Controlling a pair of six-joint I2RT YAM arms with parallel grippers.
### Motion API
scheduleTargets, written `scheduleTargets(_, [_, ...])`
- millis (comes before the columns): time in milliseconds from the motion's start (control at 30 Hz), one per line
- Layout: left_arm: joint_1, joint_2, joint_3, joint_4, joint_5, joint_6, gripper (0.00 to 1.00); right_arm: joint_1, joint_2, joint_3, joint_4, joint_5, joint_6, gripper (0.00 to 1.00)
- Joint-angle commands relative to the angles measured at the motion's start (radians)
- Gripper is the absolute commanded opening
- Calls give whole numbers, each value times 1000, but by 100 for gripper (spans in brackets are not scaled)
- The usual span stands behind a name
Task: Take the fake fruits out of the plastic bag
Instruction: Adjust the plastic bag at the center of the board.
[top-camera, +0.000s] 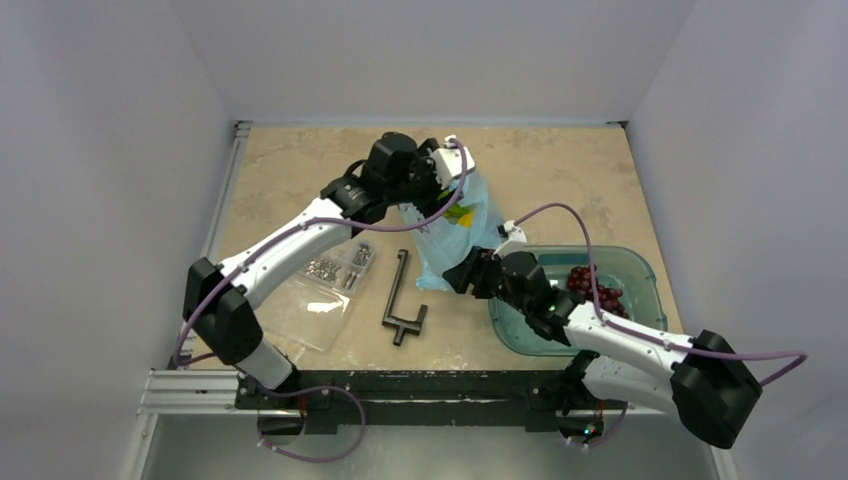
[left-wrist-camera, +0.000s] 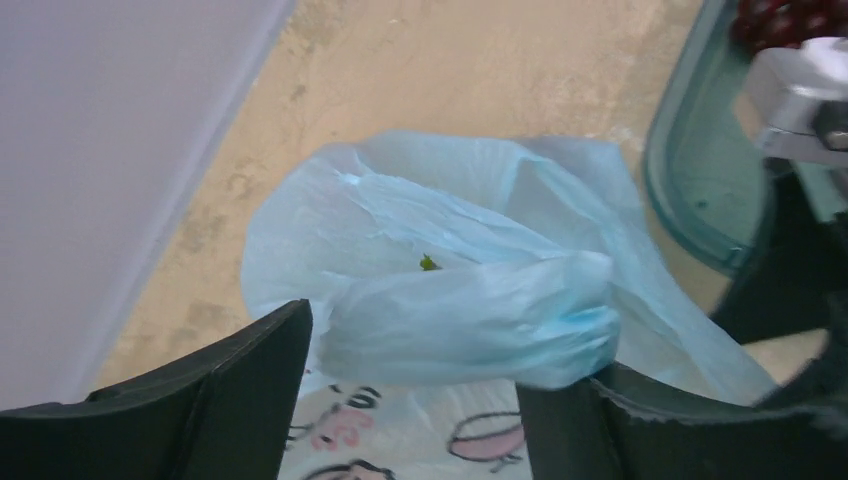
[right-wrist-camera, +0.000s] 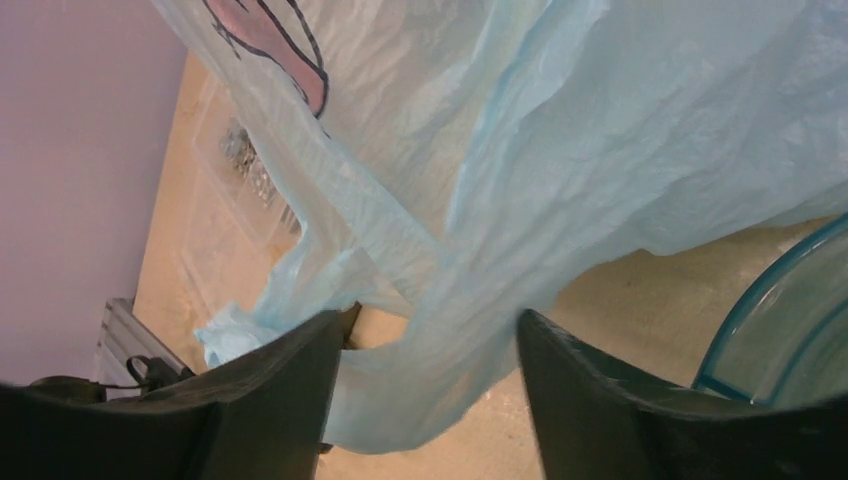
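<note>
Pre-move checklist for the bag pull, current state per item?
1. Left gripper holds the plastic bag: ok. A fold of bag fills the gap between its fingers, and the bag hangs from it.
2. Right gripper is clamped on the bag's lower end: cannot tell. Plastic runs between the fingers, but the grip is unclear.
3. Fruit is left inside: ok. A green piece shows at the mouth. How many remain: cannot tell.
4. Grapes lie in the teal bin: ok.
5. The bag is apart from the screw box and the black tool: ok. Both lie on the table to its left.
</note>
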Motion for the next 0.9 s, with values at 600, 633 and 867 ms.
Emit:
scheduleTargets(600, [150,604,1049,-470,-141,-621,0,85,46,-166,278,-60,-91,0])
scheduleTargets(633, [158,581,1020,-477,-111,-622,6,84,35,-154,259,-45,-99,0])
scheduleTargets(867, [181,302,699,-515,32,-553,73,83,10,-38,121,-17,-122,19])
